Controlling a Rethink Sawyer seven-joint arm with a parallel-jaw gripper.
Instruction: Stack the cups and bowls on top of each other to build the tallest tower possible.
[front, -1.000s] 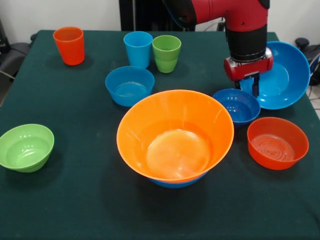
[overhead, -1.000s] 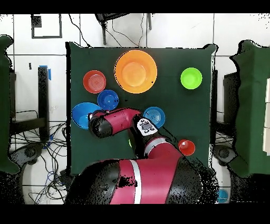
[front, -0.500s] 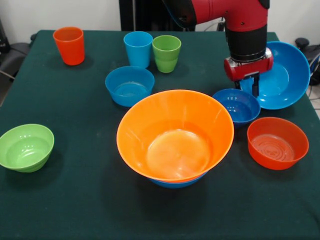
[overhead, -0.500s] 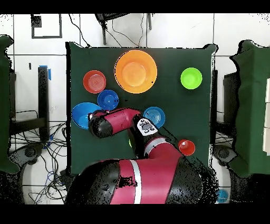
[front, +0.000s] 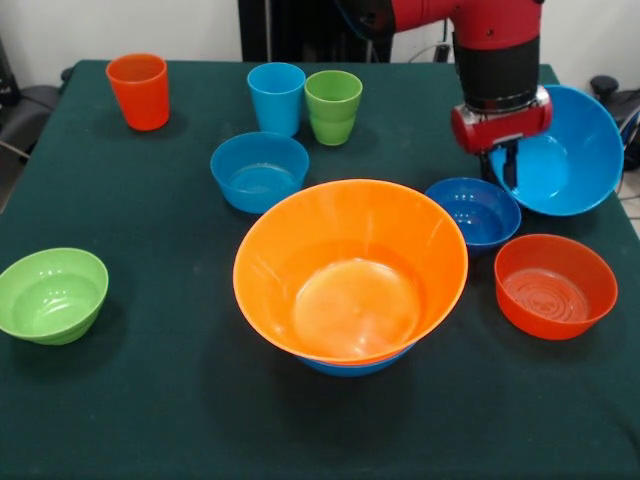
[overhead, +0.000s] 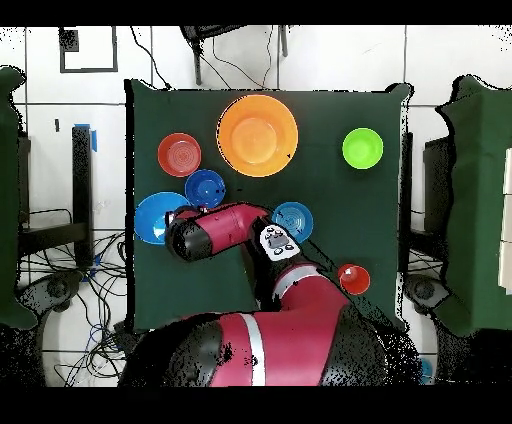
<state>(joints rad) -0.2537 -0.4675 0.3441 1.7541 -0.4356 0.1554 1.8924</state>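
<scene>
Gripping the near rim of the big blue bowl (front: 565, 150), end effector (front: 503, 172) clamped on it, bowl tipped up on edge at the bench's (front: 150, 400) right side in the front view. Nested mid-bench: yellow-orange bowl (front: 350, 270) over a blue one (front: 355, 367), the tower so far. Sitting beside the tilted bowl: dark blue bowl (front: 473, 212), orange bowl (front: 555, 285). Standing apart: light blue bowl (front: 259, 171), green bowl (front: 52, 295), and three cups — orange (front: 138, 91), blue (front: 276, 98), green (front: 333, 107).
</scene>
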